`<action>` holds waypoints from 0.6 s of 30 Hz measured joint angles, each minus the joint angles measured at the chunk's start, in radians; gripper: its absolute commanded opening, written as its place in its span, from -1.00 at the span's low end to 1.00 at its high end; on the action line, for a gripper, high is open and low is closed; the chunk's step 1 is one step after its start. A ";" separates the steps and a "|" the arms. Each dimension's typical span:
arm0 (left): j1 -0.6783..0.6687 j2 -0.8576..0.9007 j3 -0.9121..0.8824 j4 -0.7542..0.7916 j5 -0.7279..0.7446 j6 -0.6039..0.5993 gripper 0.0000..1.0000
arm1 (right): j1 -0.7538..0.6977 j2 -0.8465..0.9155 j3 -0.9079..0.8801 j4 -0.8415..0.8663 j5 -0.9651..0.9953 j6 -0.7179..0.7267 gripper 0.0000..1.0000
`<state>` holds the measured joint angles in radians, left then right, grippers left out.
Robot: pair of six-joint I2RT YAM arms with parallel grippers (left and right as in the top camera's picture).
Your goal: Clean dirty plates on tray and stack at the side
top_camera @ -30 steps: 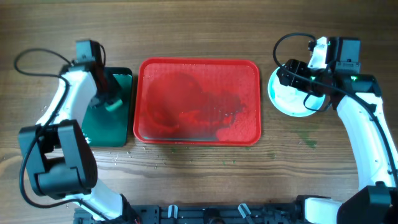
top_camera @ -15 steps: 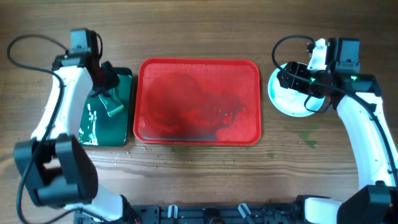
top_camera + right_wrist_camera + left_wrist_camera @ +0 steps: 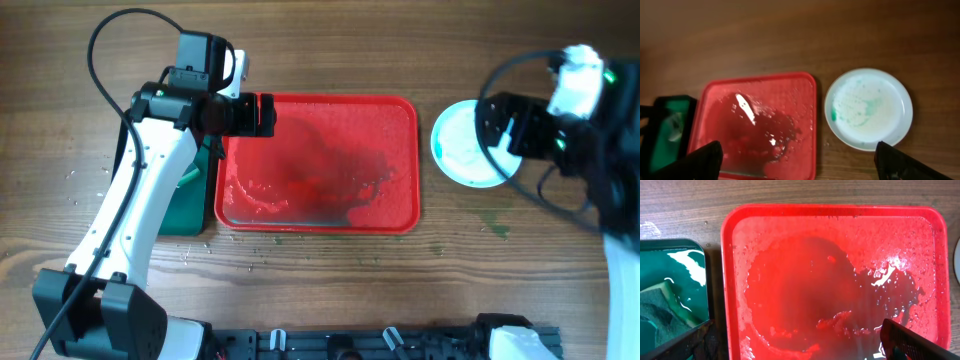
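The red tray (image 3: 400, 215) lies mid-table, wet and foamy, with no plates on it; it fills the left wrist view (image 3: 735, 255). A pale plate (image 3: 458, 150) with faint green smears rests on the wood to the tray's right (image 3: 868, 107). Whether others lie under it I cannot tell. My left gripper (image 3: 262, 115) hovers over the tray's far left corner, open and empty (image 3: 795, 350). Raised high beside the plate, my right gripper (image 3: 497, 135) is open and empty too (image 3: 802, 165).
A dark green tray (image 3: 175, 210) holding water and a green sponge (image 3: 660, 317) sits just left of the red tray. Small green specks (image 3: 495, 222) mark the wood near the plate.
My left gripper let go of the sponge in the green tray, opened and swung right over the red tray. My right gripper opened wider and lifted up from the plate.
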<state>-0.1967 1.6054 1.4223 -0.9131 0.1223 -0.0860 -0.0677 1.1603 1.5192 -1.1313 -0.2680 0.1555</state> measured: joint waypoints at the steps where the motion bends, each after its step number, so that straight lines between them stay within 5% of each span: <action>1: 0.000 0.000 0.000 0.000 0.001 0.000 1.00 | 0.000 -0.048 0.002 -0.014 0.000 0.021 0.99; 7: 0.000 0.000 0.000 0.000 0.004 0.000 1.00 | 0.000 -0.222 0.002 -0.067 -0.001 0.264 0.99; 13: 0.000 0.000 0.000 0.000 0.004 0.000 1.00 | 0.000 -0.248 0.000 -0.143 0.012 0.320 0.99; 18: 0.000 0.000 0.000 0.000 0.004 0.000 1.00 | 0.000 -0.286 -0.095 0.014 0.026 0.377 0.99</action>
<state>-0.1963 1.6054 1.4223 -0.9131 0.1265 -0.0860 -0.0677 0.8742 1.4242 -1.1172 -0.2420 0.5320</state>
